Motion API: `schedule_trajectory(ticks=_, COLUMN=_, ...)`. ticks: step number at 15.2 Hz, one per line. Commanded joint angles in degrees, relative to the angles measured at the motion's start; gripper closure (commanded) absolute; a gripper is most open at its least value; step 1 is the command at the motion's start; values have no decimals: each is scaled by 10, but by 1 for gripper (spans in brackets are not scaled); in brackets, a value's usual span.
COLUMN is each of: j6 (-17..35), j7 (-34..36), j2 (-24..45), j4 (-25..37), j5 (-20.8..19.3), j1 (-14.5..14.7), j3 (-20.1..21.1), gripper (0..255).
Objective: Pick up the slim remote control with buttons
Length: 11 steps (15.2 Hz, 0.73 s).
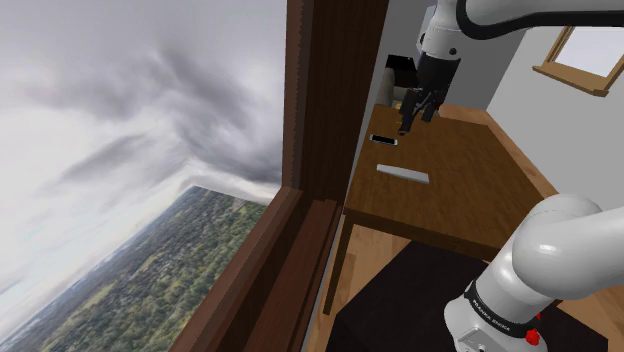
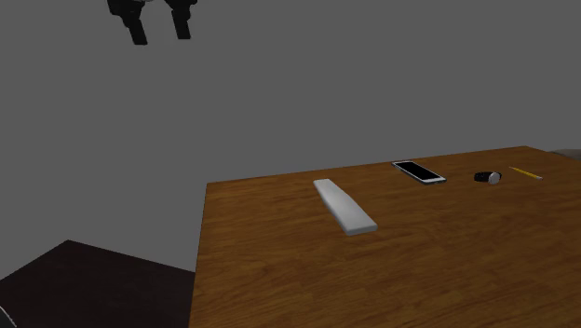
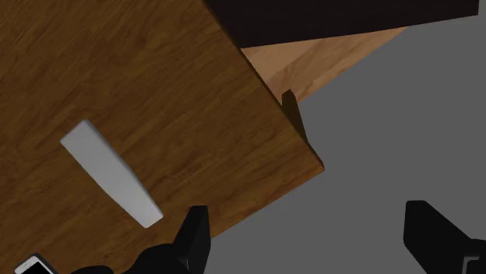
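End effector hanging high above brown wooden surface, black fingers standing spread wide, gripping nothing. Slim light-grey remote slab lying flat near surface edge at shoulder view's left, one end pointing toward that edge, well apart from end effector. Black smartphone with pale rim sitting further along same edge. Small dark object and yellow pencil lying beyond phone.

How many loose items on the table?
4, in a row from the second exterior view's left: grey remote, phone, small dark thing, yellow pencil. Others may sit out of frame.
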Motion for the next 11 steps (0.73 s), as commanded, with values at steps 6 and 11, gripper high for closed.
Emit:
schedule_trajectory(ticks=6, j6=66, j7=-97, j2=20, j4=-44, j5=-35, j1=-7, j3=-66, gripper=0)
schedule_trajectory(ticks=11, j6=137, j7=-195, j2=69, j4=-64, j5=-65, j1=-13, j3=-134, gripper=0)
